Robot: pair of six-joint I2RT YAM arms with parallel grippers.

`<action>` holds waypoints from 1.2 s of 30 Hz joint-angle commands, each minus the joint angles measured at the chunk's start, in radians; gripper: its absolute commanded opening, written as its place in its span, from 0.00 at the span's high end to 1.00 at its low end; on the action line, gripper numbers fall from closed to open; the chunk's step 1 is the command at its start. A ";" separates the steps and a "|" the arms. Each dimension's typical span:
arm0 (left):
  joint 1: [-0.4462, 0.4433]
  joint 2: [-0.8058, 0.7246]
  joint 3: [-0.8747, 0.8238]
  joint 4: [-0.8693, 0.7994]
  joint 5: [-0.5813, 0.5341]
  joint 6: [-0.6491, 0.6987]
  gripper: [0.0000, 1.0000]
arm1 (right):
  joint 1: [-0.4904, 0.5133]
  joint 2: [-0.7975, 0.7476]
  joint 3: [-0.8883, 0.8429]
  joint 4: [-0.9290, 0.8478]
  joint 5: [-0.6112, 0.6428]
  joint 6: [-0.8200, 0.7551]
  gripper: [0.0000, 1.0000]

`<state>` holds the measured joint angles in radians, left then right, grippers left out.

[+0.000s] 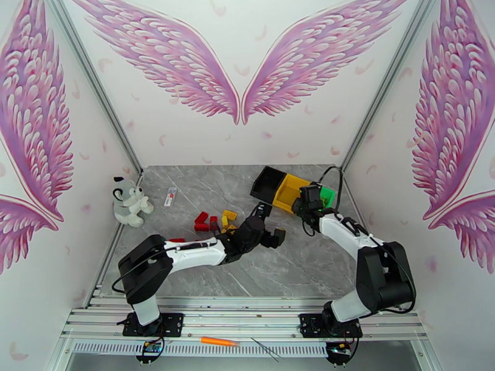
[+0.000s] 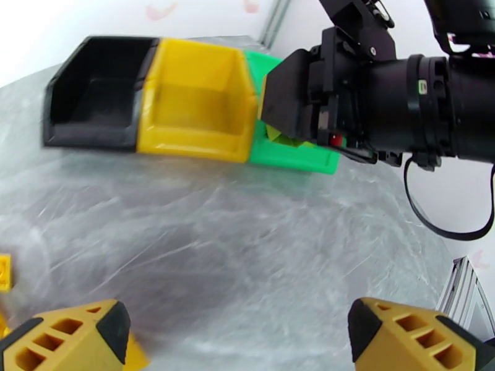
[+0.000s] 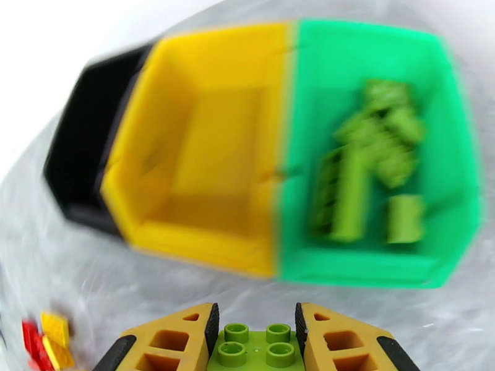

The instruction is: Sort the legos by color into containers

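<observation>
Top view: the right gripper (image 1: 307,204) hangs at the near side of a row of three bins standing side by side at the far right of the table (image 1: 297,267). It sits about where the yellow bin (image 1: 288,188) meets the green bin (image 1: 328,194). The black bin (image 1: 266,180) ends the row on the left.

Right wrist view (blurred): the jaws are clamped on a light green brick (image 3: 255,349), studs up, held between the two fingers just short of the bins. A heap of light green bricks (image 3: 377,149) lies inside the green bin.

Top view: the left gripper (image 1: 272,225) reaches across the middle of the table. The loose bricks (image 1: 213,221), red and yellow, lie in a cluster just to its left.

Left wrist view: the left gripper's jaws stand wide apart over bare table, one of its fingers (image 2: 68,335) at each lower corner of the picture. The right gripper stands in front of the green bin.

A plush dog (image 1: 129,202) sits at the far left corner of the table, and a small tube (image 1: 170,196) lies near it, apart from the bricks
</observation>
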<state>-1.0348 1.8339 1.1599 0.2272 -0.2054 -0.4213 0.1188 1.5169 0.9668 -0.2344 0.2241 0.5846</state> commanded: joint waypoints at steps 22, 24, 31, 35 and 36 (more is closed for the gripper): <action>0.000 -0.243 -0.267 0.014 -0.252 -0.011 0.01 | -0.010 -0.047 -0.099 0.152 -0.109 -0.042 0.18; 0.011 -0.278 -0.304 0.011 -0.272 -0.024 0.01 | 0.028 -0.083 -0.129 0.154 -0.138 -0.056 0.18; 0.096 -0.393 -0.444 0.003 -0.280 -0.107 0.01 | 0.234 -0.094 -0.178 0.125 -0.189 -0.089 0.22; 0.134 -0.444 -0.515 0.001 -0.284 -0.150 0.01 | 0.368 -0.044 -0.183 0.112 -0.189 -0.076 0.21; 0.141 -0.458 -0.533 0.000 -0.287 -0.160 0.01 | 0.404 -0.027 -0.181 0.111 -0.188 -0.072 0.20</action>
<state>-0.9070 1.4269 0.6712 0.2367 -0.4728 -0.5308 0.4561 1.4528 0.7982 -0.1078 0.0513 0.5194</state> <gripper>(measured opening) 0.988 0.793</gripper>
